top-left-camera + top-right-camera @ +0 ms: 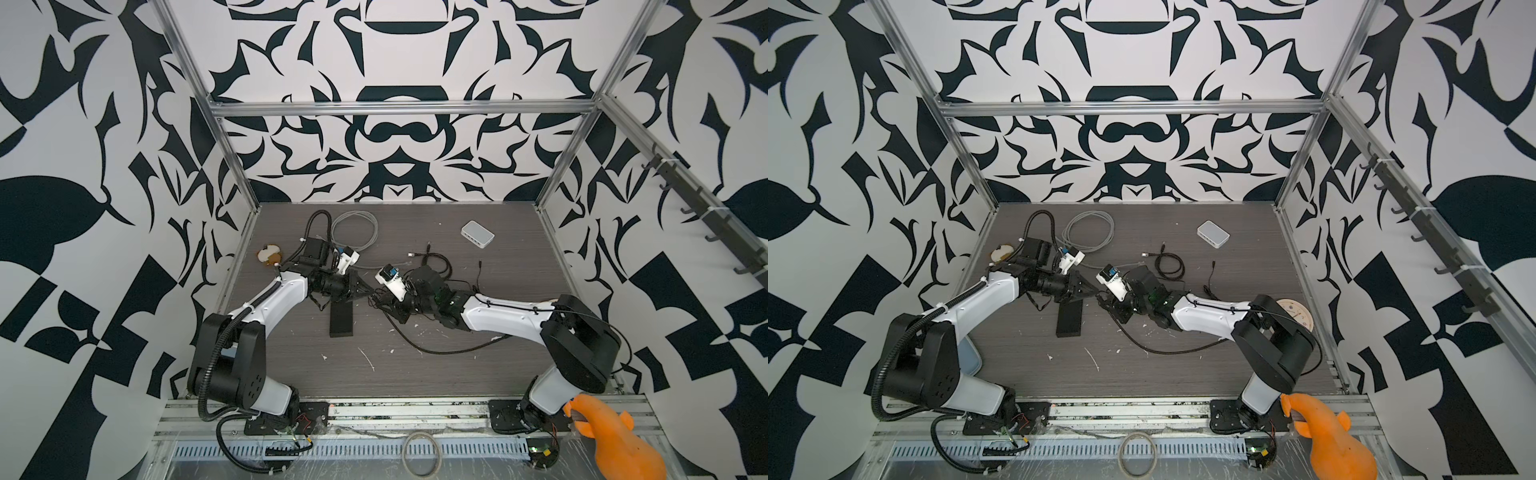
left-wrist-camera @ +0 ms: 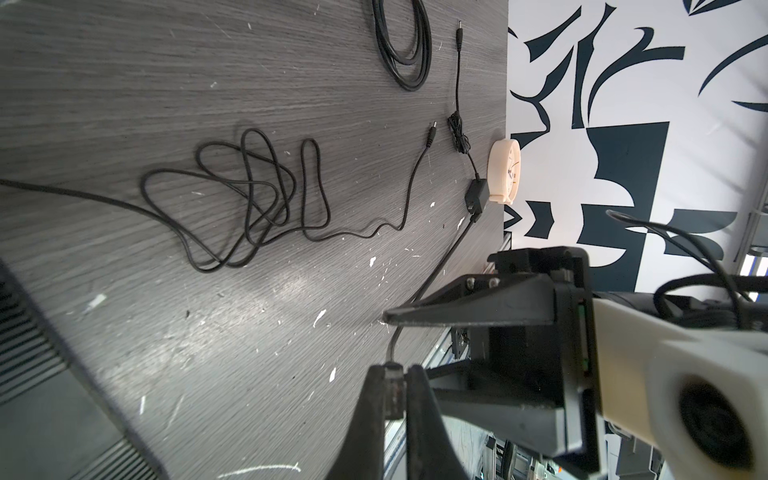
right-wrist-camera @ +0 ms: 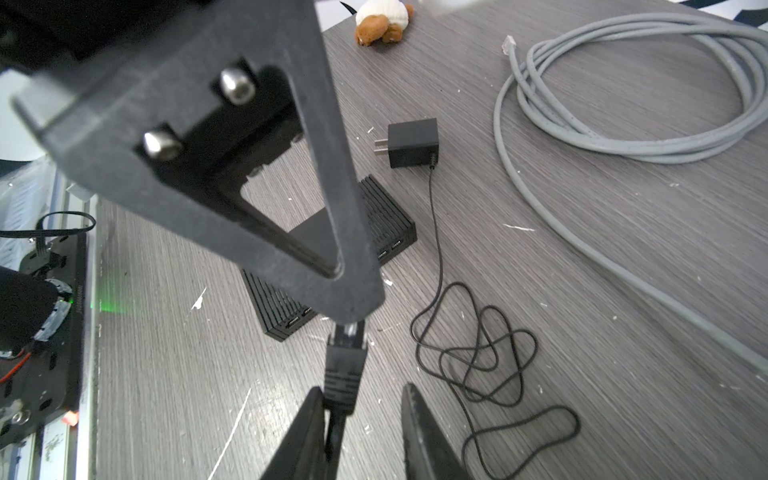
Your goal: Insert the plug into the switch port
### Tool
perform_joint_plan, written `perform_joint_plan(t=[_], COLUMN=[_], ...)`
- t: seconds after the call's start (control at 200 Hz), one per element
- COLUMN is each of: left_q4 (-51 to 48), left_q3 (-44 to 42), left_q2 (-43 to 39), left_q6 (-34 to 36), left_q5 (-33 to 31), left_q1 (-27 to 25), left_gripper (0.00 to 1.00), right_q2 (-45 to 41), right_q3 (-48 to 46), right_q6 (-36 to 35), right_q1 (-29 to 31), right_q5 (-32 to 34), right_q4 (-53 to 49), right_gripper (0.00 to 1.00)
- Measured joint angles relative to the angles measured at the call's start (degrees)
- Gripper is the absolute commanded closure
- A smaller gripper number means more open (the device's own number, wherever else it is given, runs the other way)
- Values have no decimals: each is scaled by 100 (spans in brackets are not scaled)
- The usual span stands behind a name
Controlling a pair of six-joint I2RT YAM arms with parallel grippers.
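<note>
Scuffed grey wood-grain table (image 1: 457,374), black-and-white patterned walls (image 1: 104,291), aluminium frame (image 1: 399,109)

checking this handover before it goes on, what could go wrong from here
The plug sits off-centre in the right gripper, whose jaws stand apart; closing may twist it off line with the switch ports.
The left gripper holds it only by its tip, so it could slip.

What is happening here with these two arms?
The left gripper is shut on the plug of a black cable. The right gripper is open around the same plug, perhaps to take it over. The black switch lies on the table nearby; the plug is in no port yet.
</note>
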Motion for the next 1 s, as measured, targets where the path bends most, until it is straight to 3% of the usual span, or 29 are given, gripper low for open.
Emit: perform_joint_plan(t=[0.225,0.63,0.72,0.765,0.805,0.895,1.0], left_q4=[31,81,85,94,96,92,11], left_q3=[0,0,0,0,0,0,2], left_q2=[0,0,0,0,0,2,15], left_q6=[-11,-11,-13,-15,-15,-57,-109], left_q5=[0,-50,-63,-74,-85,-140,-348], left_q1=[0,28,31,35,35,31,35], left_gripper=[100,100,100,100,92,64,48], right_q2=[24,173,173,173,173,173,186], right_q3=[28,186,186,186,186,186,186], right_q6=[63,57,66,79,59,35,-90], right_q1=[68,83,83,83,83,83,83], right_q5=[17,46,48,52,55,46,-9], right_q4=[35,-4,-22,-39,-48,-50,-57], right_gripper=[82,87,100,100,100,100,100])
